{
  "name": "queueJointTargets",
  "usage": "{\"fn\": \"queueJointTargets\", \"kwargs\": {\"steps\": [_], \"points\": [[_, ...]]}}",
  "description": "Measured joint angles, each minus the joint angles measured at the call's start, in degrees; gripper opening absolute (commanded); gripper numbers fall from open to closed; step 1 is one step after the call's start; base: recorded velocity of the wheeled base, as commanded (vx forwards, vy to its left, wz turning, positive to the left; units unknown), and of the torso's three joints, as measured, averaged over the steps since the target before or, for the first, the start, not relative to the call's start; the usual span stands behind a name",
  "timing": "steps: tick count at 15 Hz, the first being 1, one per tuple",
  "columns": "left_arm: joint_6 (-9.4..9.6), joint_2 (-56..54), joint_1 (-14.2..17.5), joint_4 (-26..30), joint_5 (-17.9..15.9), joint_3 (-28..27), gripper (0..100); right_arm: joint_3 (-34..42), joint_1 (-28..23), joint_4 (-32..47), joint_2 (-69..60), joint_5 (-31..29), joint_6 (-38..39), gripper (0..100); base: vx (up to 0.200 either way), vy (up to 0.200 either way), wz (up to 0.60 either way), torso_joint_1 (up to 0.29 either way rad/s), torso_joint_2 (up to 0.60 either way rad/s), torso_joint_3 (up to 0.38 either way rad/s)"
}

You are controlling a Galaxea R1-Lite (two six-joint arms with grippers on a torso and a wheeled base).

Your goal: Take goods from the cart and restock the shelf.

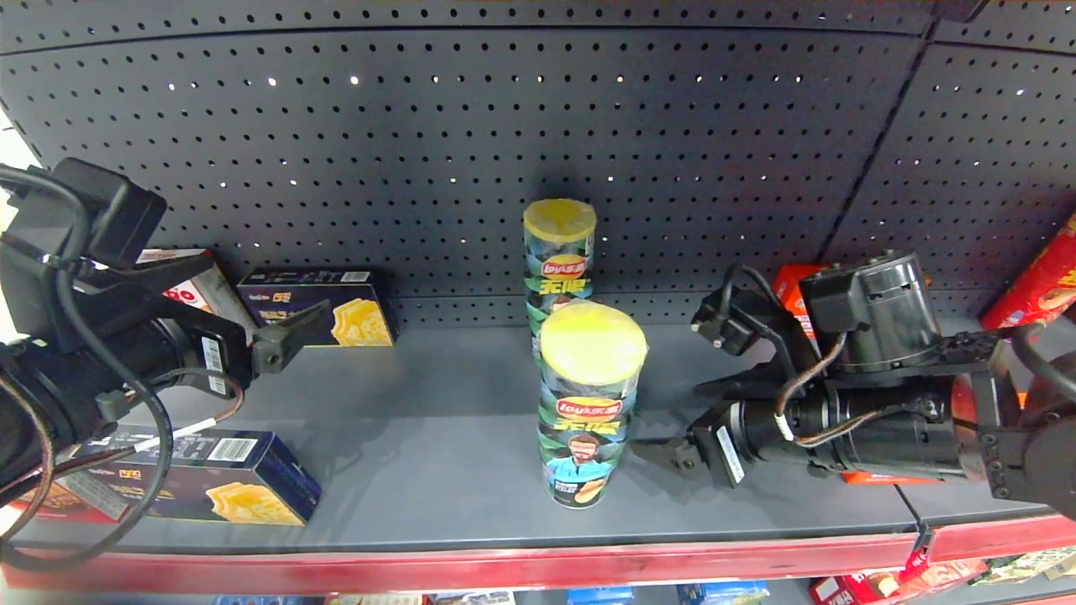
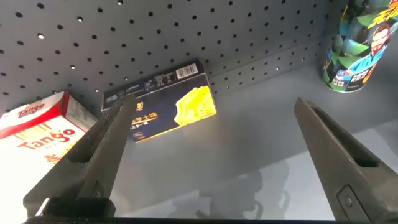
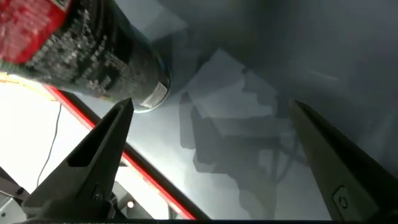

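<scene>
Two chip cans with yellow lids stand mid-shelf: the front can (image 1: 588, 403) and the back can (image 1: 559, 256) right behind it. My right gripper (image 1: 670, 418) hangs open just right of the front can, fingers pointing at it, not touching. In the right wrist view the front can (image 3: 93, 50) lies outside the open right gripper (image 3: 211, 106), beside one finger. My left gripper (image 1: 269, 283) is open and empty over the shelf's left part. The left wrist view has the left gripper (image 2: 214, 106) facing a dark blue box (image 2: 168, 99), with a chip can (image 2: 357, 43) far off.
A dark blue biscuit box (image 1: 328, 307) and a red-and-white box (image 1: 189, 286) stand at the back left. Another blue box (image 1: 227, 487) lies at the front left. Red packs (image 1: 794, 290) sit behind the right arm. The shelf's red front edge (image 1: 504, 567) runs below; bare shelf lies between boxes and cans.
</scene>
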Motion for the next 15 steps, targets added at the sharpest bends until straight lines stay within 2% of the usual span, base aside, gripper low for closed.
{"fn": "queueJointTargets", "kwargs": {"steps": [10, 13, 15], "points": [[0.00, 0.5, 0.4, -0.1, 0.0, 0.2, 100, -1.5, 0.6, 0.0, 2.5, -0.2, 0.1, 100, 0.000, 0.000, 0.00, 0.000, 0.00, 0.000], [-0.06, 0.1, 0.4, 0.2, 0.1, 0.7, 100, -0.7, -2.5, -1.7, -1.3, -0.5, 0.2, 100, 0.000, 0.000, 0.00, 0.000, 0.00, 0.000], [-0.06, -1.5, 0.4, 0.5, 0.1, 0.6, 100, 0.4, -6.8, -2.2, -6.5, -1.6, 0.2, 100, 0.000, 0.000, 0.00, 0.000, 0.00, 0.000]]}}
